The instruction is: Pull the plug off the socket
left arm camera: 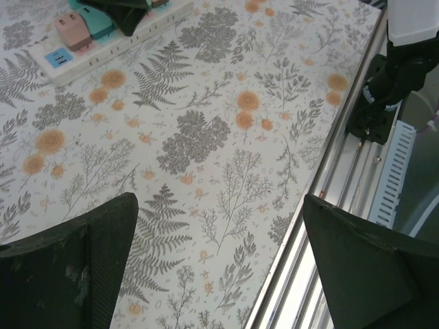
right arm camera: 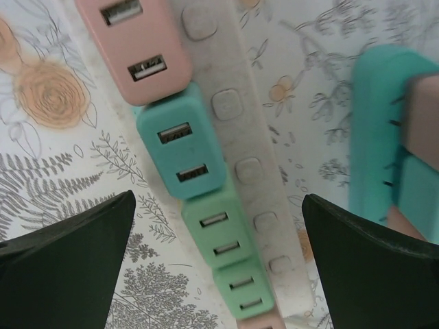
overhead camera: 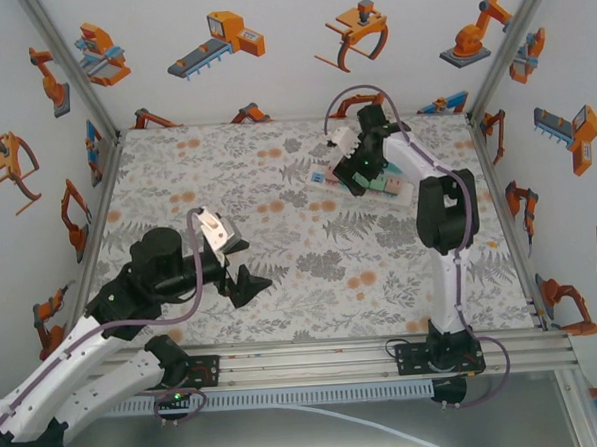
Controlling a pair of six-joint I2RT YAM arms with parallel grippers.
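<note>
Both jaws gape, gripping nothing. Right gripper (right arm camera: 218, 205) hangs over the power strip (right arm camera: 236, 130), perhaps just clear of its plugs (right arm camera: 182, 140); left gripper (left arm camera: 219, 205) has open table (left arm camera: 206, 137) by the rail (left arm camera: 336, 192).

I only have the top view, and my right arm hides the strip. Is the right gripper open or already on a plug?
Observer: In the right wrist view the right gripper is open and gripping nothing. The plug row lies between its fingers.
Operator: Which plugs are in the row?
Observer: From the top of that picture downward: a pink plug, a teal plug, then two green plugs, each with two USB ports.
Operator: What's beside them?
Observer: A line of square buttons runs along the strip.
</note>
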